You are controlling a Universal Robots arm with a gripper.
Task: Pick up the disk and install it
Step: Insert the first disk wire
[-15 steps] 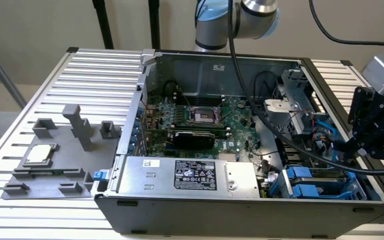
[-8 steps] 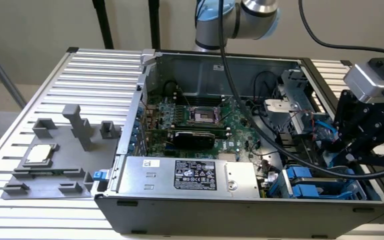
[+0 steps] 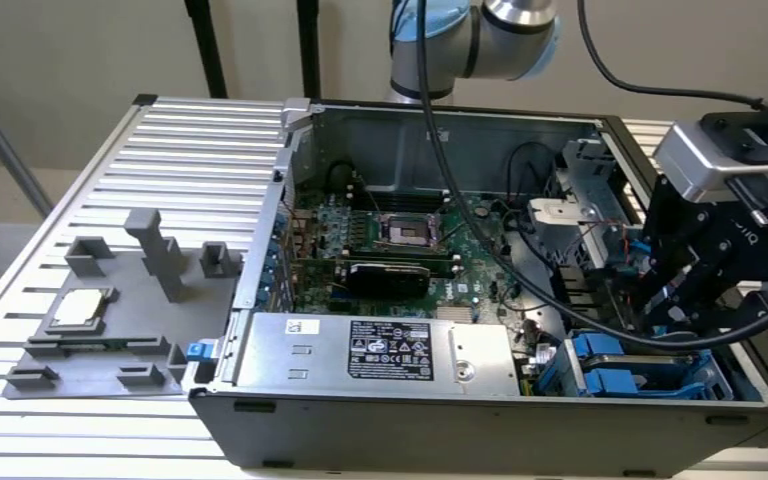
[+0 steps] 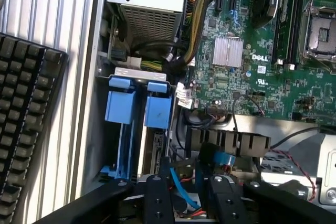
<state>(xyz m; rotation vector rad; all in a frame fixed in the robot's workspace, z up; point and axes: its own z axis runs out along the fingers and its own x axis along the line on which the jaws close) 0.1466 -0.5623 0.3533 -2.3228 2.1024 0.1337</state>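
The disk (image 4: 156, 113) sits upright in the drive bay at the case's corner. Its bright blue carrier faces out, and a strip of the drive body shows under it. In the exterior view the disk (image 3: 600, 347) lies low at the right, just beyond the silver power supply. My gripper (image 4: 185, 178) hangs beside the bay, its black fingers (image 4: 157, 198) apart with nothing clamped between them. A thin blue cable shows through the gap. From outside, the gripper (image 3: 662, 312) hovers just above the bay at the case's right wall.
A second blue carrier (image 4: 121, 103) stands next to the disk on the case-wall side. The power supply (image 3: 384, 350), motherboard (image 3: 398, 235) and loose cables crowd the case. A keyboard (image 4: 26, 129) lies outside it. A grey fixture (image 3: 91, 330) holds a small square chip.
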